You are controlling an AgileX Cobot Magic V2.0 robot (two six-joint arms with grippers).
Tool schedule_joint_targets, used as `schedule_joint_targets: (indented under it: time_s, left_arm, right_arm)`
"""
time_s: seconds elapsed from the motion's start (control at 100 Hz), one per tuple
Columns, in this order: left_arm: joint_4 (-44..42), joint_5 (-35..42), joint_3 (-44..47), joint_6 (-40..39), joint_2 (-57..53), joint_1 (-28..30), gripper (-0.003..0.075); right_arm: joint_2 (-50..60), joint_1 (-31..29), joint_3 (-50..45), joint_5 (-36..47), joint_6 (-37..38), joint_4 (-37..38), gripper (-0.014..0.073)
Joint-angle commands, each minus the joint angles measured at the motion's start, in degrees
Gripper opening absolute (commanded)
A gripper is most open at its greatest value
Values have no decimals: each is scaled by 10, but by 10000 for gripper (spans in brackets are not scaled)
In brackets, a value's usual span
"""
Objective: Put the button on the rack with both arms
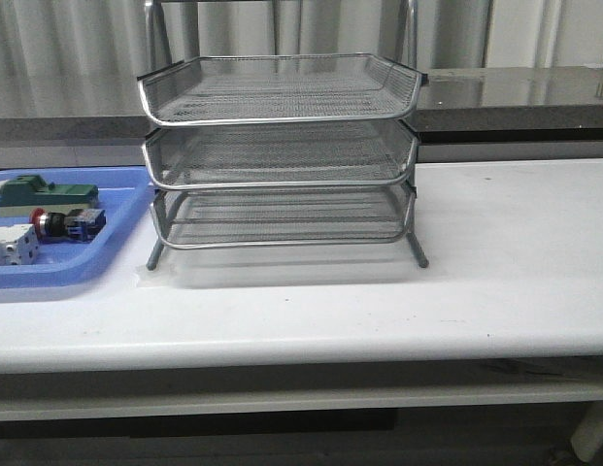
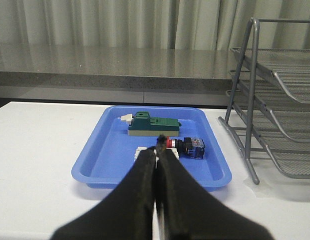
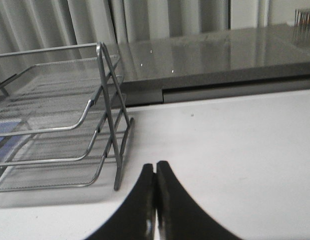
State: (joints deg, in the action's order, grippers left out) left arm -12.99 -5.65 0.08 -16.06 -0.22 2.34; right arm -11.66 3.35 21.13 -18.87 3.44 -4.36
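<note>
The main risk, as I judge it, is a poor first grasp: the small push-button switch with red mushroom head, black cylindrical body and blue rear block (image 2: 185, 146) lies on its side in the flat blue plastic tray (image 2: 100, 150), just beside a white block (image 1: 12, 247) and near a green block (image 2: 152, 123). Its round body could roll or slip as fingers close, or a finger could catch the white block and nudge both. The left pincer (image 2: 157, 165) hangs above the tray's near edge with its dark fingers pressed together, holding nothing, so it must spread before descending. The right pincer (image 3: 155, 195) is likewise closed and empty, over bare white counter (image 1: 515, 252) beside the three-tier silver wire-mesh rack (image 1: 282, 155).
</note>
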Motion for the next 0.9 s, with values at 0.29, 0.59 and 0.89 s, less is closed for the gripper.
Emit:
schedule_joint_targets:
  time_s: [0.29, 0.59, 0.89]
  left_arm:
    - [3, 39, 26, -5, -19, -4, -20]
    - [3, 39, 26, -5, -19, -4, -20]
    - [3, 39, 26, -5, -19, -4, -20]
  right_arm:
    - [-276, 1, 228, -144, 1, -20, -68]
    - [-410, 1, 264, -136, 1, -107, -64]
    - [-465, 1, 264, -156, 1, -140, 282]
